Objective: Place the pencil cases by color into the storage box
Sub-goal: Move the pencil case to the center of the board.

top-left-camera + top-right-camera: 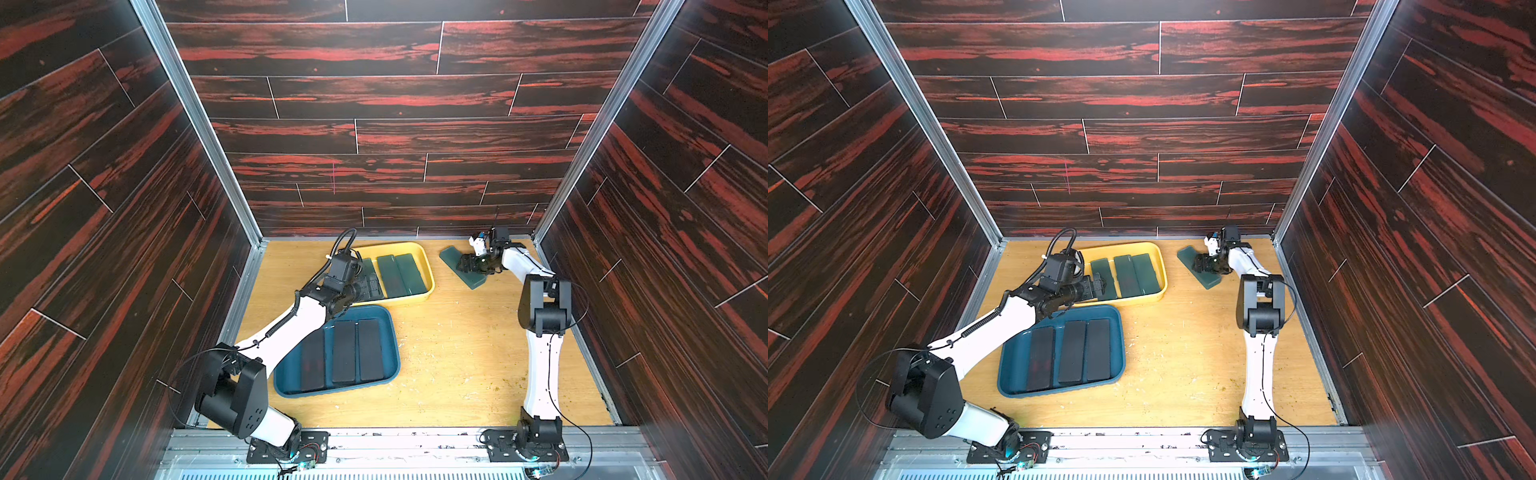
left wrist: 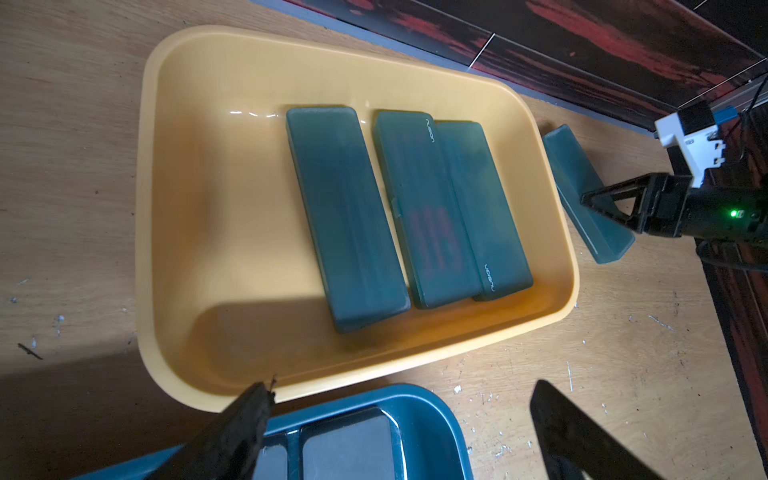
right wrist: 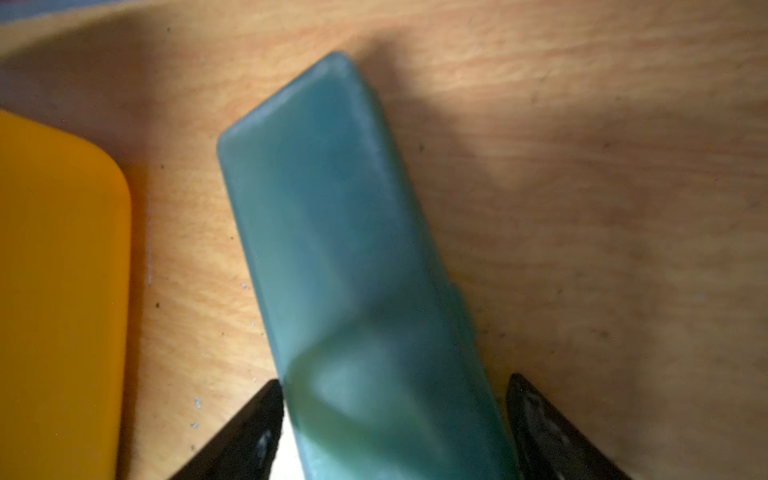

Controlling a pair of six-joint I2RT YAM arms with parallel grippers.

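Note:
A dark green pencil case lies tilted on the wooden table at the back right, beside the yellow tray. My right gripper is open around its near half, one finger on each long side. Three green pencil cases lie side by side in the yellow tray. Three black pencil cases lie in the blue tray. My left gripper hangs open and empty over the yellow tray's left part.
The two trays stand close together on the left half of the table, yellow behind blue. The back wall runs just behind the yellow tray and the tilted case. My left arm crosses over the blue tray's left corner.

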